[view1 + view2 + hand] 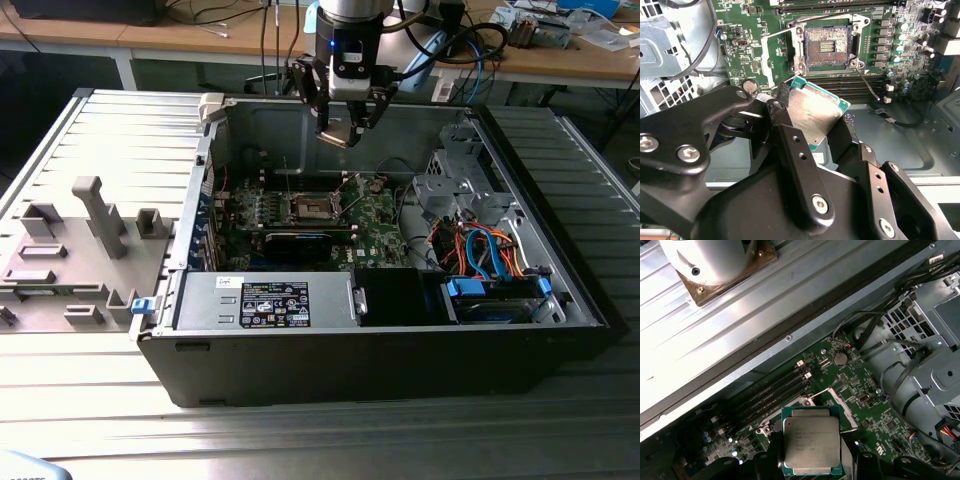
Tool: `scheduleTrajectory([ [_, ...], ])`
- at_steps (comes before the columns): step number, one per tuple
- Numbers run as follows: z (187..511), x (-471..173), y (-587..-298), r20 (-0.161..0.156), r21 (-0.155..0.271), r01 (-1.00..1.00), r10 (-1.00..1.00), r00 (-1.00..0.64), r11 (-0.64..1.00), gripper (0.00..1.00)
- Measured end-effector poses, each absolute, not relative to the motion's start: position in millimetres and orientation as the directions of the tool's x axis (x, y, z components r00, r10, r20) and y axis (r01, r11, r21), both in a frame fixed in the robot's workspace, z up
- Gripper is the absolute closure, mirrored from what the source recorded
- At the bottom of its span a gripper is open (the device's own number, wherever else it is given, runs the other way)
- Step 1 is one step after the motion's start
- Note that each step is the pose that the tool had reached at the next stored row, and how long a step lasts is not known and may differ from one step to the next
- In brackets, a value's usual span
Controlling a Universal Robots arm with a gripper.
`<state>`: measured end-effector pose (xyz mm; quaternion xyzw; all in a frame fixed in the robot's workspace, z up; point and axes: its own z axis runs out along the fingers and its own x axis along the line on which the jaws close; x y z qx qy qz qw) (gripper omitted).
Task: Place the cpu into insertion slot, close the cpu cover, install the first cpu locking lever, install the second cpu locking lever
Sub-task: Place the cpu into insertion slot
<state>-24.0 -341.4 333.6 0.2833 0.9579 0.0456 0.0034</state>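
While gripper, upper centre of exterior view, clamps cpu by edges, you should judge it light, stiff, fragile; hold edges only.

Open computer case at mid-frame — chip held over it

In the exterior view the case lies on the table. The motherboard sits inside it, with the insertion slot in the board's middle. The gripper hangs above the slot, upper middle of the frame, the cpu between its fingers. A power box lies in front of the board — a tray of holders lies at the left edge.
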Motion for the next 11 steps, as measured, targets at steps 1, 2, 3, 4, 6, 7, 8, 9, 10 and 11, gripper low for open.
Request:
scheduleTrajectory([
  [1,333.6,-23.9,-341.4,0.019,0.089,0.544,0.544,-0.839,0.835,0.45],
  [2,333.6,-24.0,-341.4,0.019,0.089,0.544,0.545,-0.838,0.834,0.45],
  [3,333.6,-24.0,-341.4,0.019,0.089,0.545,0.545,-0.838,0.834,0.45],
  [4,333.6,-24.0,-341.4,0.019,0.089,0.545,0.546,-0.838,0.833,0.45],
  [6,333.6,-24.0,-341.4,0.019,0.089,0.546,0.547,-0.837,0.833,0.45],
  [7,333.6,-24.0,-341.4,0.019,0.089,0.547,0.548,-0.837,0.832,0.45],
  [8,333.6,-24.0,-341.4,0.019,0.089,0.548,0.549,-0.836,0.832,0.45],
  [9,333.6,-24.0,-341.4,0.019,0.089,0.548,0.549,-0.836,0.831,0.45],
  [10,333.6,-24.0,-341.4,0.019,0.089,0.549,0.55,-0.835,0.831,0.45],
  [11,333.6,-24.0,-341.4,0.019,0.089,0.55,0.551,-0.835,0.83,0.45],
])
